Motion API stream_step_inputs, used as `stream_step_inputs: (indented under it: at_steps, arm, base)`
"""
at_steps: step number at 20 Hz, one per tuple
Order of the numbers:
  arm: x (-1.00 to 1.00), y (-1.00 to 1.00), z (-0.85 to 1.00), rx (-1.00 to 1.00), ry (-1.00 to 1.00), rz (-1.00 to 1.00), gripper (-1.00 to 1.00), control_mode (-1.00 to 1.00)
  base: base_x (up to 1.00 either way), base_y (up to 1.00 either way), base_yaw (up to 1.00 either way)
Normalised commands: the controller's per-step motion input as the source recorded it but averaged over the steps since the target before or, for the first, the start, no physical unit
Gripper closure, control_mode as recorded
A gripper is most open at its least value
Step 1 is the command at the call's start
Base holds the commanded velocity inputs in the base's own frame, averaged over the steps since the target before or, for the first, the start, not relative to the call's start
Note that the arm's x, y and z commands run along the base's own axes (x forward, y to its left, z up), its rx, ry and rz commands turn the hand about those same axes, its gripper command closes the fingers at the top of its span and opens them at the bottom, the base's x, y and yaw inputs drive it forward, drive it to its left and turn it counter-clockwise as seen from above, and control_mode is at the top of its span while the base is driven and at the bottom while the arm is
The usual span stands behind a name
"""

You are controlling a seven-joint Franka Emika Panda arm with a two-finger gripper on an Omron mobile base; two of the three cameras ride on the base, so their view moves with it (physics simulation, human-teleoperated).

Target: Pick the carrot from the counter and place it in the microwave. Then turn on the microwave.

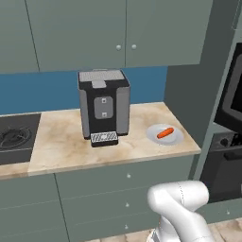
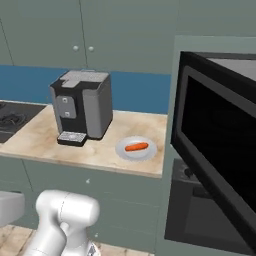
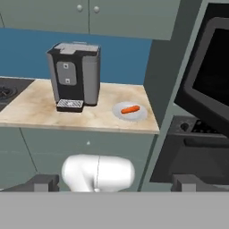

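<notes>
My gripper [image 3: 114,182] is spread wide and holds nothing, well back from the counter [image 3: 40,109]. The carrot [image 3: 130,109] lies on a round grey plate [image 3: 120,114] near the counter's right end, beside the coffee machine [image 3: 74,76]. The microwave [image 2: 220,150] stands to the right with its door swung open
</notes>
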Motion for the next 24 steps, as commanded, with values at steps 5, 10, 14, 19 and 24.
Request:
stream_step_inputs:
  at_steps: [5, 10, 14, 19, 24]
  arm:
    - [0.00, 0.00, 0.00, 0.00, 0.00, 0.00, -1.00, 1.00]
    - [0.00, 0.00, 0.00, 0.00, 0.00, 0.00, -1.00, 1.00]
    - [0.00, 0.00, 0.00, 0.00, 0.00, 0.00, -1.00, 1.00]
    - [0.24, 0.08, 0.01, 0.00, 0.06, -0.02, -1.00, -1.00]
    - [0.56, 0.09, 0.15, 0.00, 0.22, -0.09, -1.00, -1.00]
  base:
    - [0.72, 0.00, 0.00]
    - [0.28, 0.07, 0.00]
    - [0.16, 0.02, 0.00]
    - [0.07, 0.01, 0.00]
    - [0.00, 0.00, 0.00]
